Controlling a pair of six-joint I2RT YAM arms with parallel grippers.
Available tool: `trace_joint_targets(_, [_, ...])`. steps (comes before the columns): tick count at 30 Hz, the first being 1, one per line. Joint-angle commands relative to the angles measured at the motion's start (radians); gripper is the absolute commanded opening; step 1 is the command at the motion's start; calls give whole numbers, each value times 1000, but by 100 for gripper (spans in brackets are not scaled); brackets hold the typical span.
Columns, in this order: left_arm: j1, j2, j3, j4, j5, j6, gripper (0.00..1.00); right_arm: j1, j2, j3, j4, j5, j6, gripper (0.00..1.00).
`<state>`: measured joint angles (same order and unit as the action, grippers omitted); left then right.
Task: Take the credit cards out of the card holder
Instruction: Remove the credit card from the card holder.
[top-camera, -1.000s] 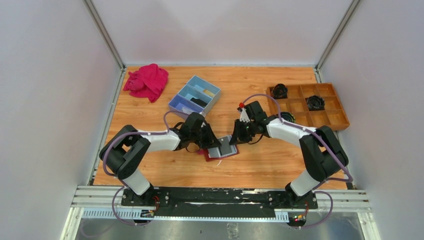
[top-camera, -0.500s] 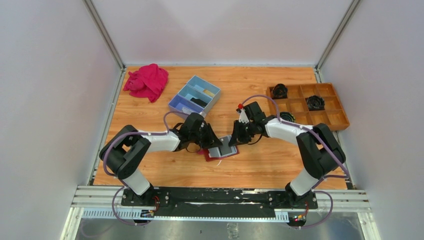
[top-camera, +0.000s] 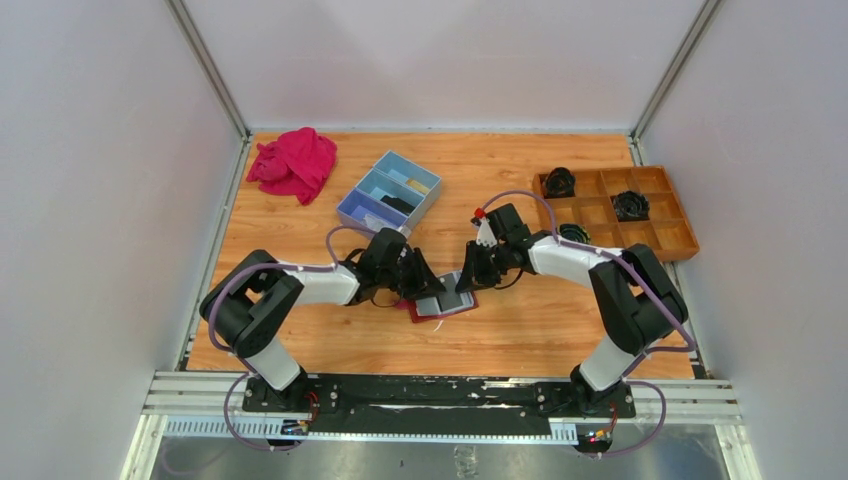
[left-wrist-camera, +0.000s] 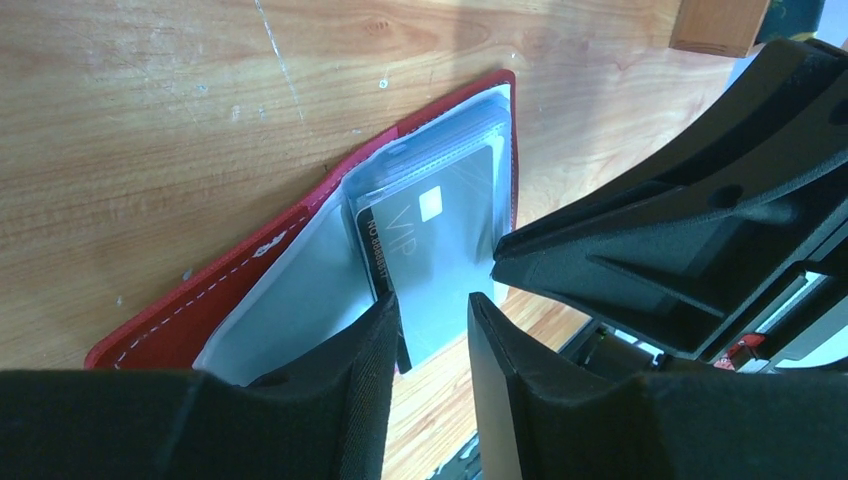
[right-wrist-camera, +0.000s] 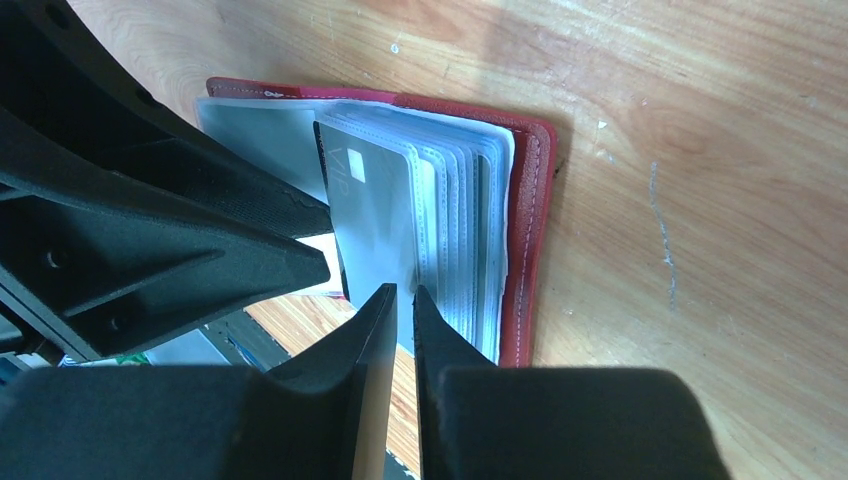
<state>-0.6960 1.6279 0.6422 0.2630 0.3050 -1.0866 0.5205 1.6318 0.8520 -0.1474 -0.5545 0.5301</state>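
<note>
The dark red card holder (top-camera: 418, 312) lies open on the wooden table between my two grippers. It also shows in the left wrist view (left-wrist-camera: 200, 300) and the right wrist view (right-wrist-camera: 530, 200). Its see-through pockets hold several cards. The top grey credit card (left-wrist-camera: 440, 240), marked VIP, stands partly out of its pocket (right-wrist-camera: 375, 210). My left gripper (top-camera: 428, 290) is open, and its fingertips (left-wrist-camera: 385, 310) straddle the card's near edge. My right gripper (top-camera: 465, 283) has its jaws almost together (right-wrist-camera: 400, 293) over the card's lower edge. I see nothing pinched between them.
A blue three-compartment box (top-camera: 390, 190) stands behind the holder. A bright pink cloth (top-camera: 295, 160) lies at the back left. A wooden divided tray (top-camera: 682, 236) with black round parts sits at the right. White walls enclose the table.
My right gripper has barely moved. The left gripper has shifted slightly. The holder has stayed in place.
</note>
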Motion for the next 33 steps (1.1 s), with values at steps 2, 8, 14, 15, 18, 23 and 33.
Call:
trace_joint_targets(2, [6,-4,-42,-13,-24,2,40,-6,32,-16,-6,-1,-9,16])
trace_joint_targets(8, [6,-15,-62,-13,-45,-2,40,-3,37,-21,-3,2,-8,16])
trace_joint_targets(14, [6,-13,-70,-13,-55,6,40,-3,34,-22,-4,5,-7,16])
trace_joint_targets(15, [6,-8,-68,-13,-53,8,40,-2,35,-22,-4,5,-6,16])
trace_joint_targets(18, [6,10,-62,-13,-45,15,42,-2,34,-24,-3,5,-5,16])
trace_joint_targets(23, [5,41,-46,-13,-35,38,42,-3,34,-25,-6,7,-6,16])
trace_joint_targets(33, [6,-39,-62,1,-76,164,51,-3,35,-26,-6,5,-6,16])
